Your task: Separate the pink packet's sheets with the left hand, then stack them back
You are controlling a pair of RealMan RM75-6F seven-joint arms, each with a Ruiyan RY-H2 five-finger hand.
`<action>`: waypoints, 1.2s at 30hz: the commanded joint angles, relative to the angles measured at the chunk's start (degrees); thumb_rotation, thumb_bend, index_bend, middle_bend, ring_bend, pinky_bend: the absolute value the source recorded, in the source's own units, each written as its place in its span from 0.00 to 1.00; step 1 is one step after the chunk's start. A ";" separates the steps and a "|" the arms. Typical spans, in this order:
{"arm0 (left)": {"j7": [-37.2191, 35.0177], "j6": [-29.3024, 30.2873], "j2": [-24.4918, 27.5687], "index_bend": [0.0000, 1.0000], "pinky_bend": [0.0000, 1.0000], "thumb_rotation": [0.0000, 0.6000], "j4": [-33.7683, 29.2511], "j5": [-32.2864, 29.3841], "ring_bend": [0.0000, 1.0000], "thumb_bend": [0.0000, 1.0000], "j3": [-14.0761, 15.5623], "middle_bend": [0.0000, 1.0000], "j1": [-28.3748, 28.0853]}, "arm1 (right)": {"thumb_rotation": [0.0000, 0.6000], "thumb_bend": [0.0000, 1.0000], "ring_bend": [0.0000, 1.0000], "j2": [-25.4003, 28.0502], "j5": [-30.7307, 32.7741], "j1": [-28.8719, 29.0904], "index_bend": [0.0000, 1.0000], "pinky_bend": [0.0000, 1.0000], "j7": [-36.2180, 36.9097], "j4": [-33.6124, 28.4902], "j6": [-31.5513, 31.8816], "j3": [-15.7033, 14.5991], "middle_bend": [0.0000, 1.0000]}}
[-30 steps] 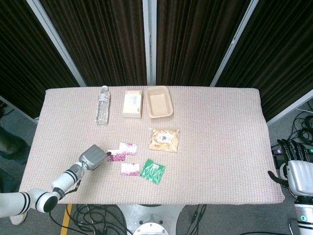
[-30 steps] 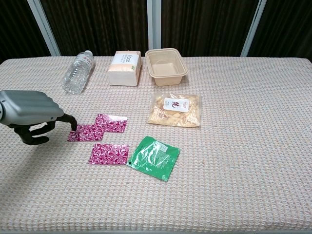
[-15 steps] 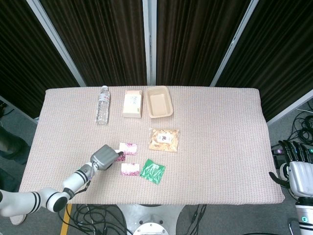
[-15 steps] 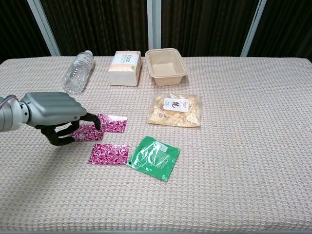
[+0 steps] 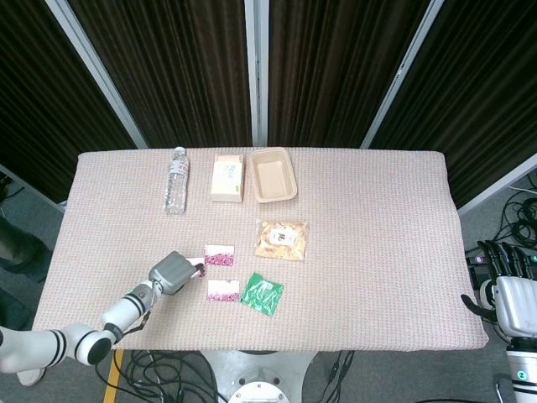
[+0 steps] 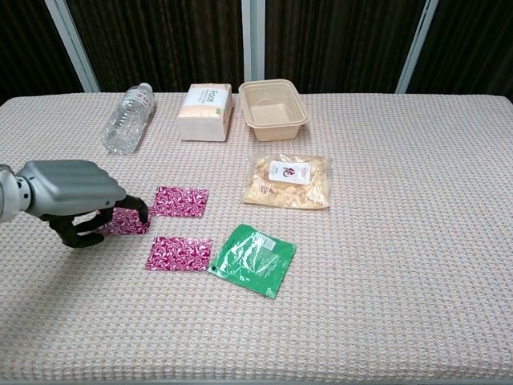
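Left hand near the table's front-left edge, fingers curled down onto one pink sheet, two more sheets lying apart just beside it; right hand off the table's right edge, grip state indiscernible

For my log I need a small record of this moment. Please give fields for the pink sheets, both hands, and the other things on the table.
pink sheets: three, all flat on the table; upper sheet, lower sheet, left sheet partly under the fingers
left hand: fingers rest on the left sheet
right hand: off the table's right edge, holds nothing
back row: water bottle lying down, tissue pack, empty beige tray
middle: snack bag
green packet: touches the lower sheet's right edge
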 commanded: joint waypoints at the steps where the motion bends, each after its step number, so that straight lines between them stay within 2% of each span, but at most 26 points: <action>1: 0.03 1.18 0.96 0.27 0.92 1.00 -1.09 0.30 0.84 0.49 0.07 0.86 0.54 | 1.00 0.05 0.01 -0.06 -0.08 0.03 0.10 0.00 0.00 0.00 0.02 0.00 0.09; 4: -0.08 2.44 1.06 0.27 0.92 1.00 -1.07 0.30 0.84 0.49 -0.80 0.86 0.73 | 1.00 0.05 0.01 -0.08 -0.05 0.01 0.10 0.00 0.09 0.07 0.05 0.03 0.09; 7: -1.48 3.66 -0.11 0.27 0.92 1.00 -0.51 -0.98 0.83 0.48 -3.18 0.85 0.77 | 1.00 0.05 0.01 0.05 0.08 -0.13 0.10 0.00 0.19 0.16 0.18 0.05 0.09; 11: -4.44 4.78 -4.20 0.27 0.92 1.00 3.01 -2.74 0.83 0.37 -7.11 0.84 0.45 | 1.00 0.05 0.01 0.28 0.39 -0.16 0.10 0.00 0.39 0.31 0.13 0.22 0.09; 15: -4.76 3.87 -8.42 0.30 0.93 1.00 7.32 -5.86 0.83 0.27 -9.44 0.85 -0.59 | 1.00 0.05 0.01 0.40 0.58 0.03 0.10 0.00 0.54 0.48 -0.26 0.33 0.09; 18: -3.77 2.96 -11.02 0.35 0.93 1.00 9.93 -8.65 0.84 0.23 -10.34 0.85 -1.46 | 1.00 0.05 0.01 0.34 0.78 0.13 0.10 0.00 0.69 0.72 -0.54 0.38 0.09; 27: 0.05 4.13 -16.83 0.35 0.94 1.00 14.86 -15.49 0.84 0.22 -12.05 0.86 -2.47 | 1.00 0.05 0.01 0.19 1.47 0.24 0.10 0.00 1.30 1.51 -1.21 0.48 0.09; 36: 1.39 5.96 -19.90 0.42 0.94 1.00 17.12 -17.17 0.85 0.22 -13.32 0.87 -2.92 | 1.00 0.05 0.01 0.31 1.82 -0.09 0.10 0.00 1.75 1.85 -1.12 0.42 0.09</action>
